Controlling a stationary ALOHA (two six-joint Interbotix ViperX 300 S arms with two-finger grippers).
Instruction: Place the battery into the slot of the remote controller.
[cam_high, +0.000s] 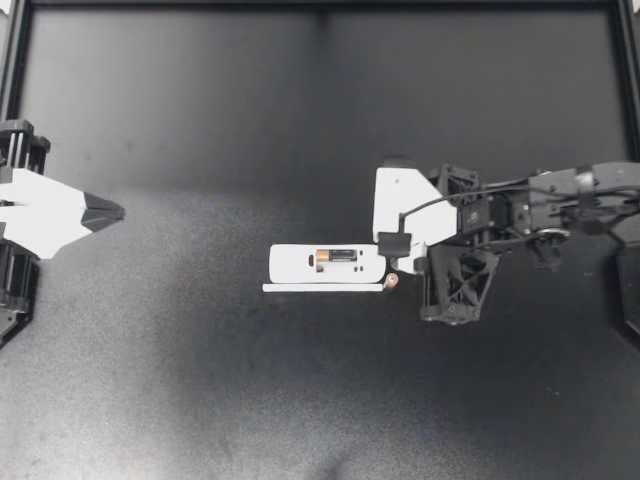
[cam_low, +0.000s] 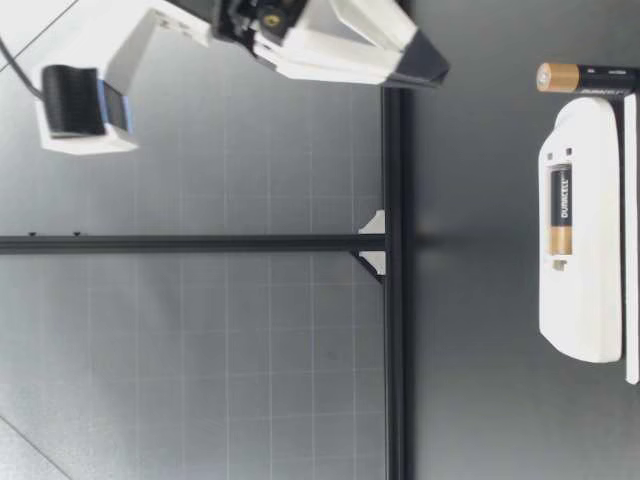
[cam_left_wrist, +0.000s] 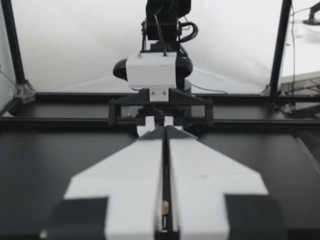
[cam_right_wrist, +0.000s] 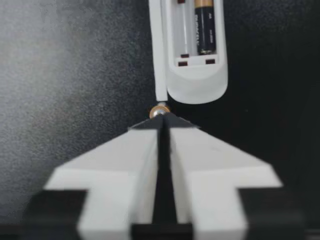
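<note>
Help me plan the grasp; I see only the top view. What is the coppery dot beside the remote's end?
Observer: The low view shows a second battery standing on end beside the remote.
Operator: Is my right tool touching it?
Observer: No; in the low view the right tool hangs above its top, with a gap.
Operator: Open or shut?
Observer: Slightly open; the right wrist view shows its fingers a little apart, holding nothing.

Remote (cam_high: 295, 264): white, lies flat, back up, slot open, one battery (cam_high: 338, 256) seated inside. Second battery (cam_high: 392, 283) stands on end, gold end up, just beside remote's end.
</note>
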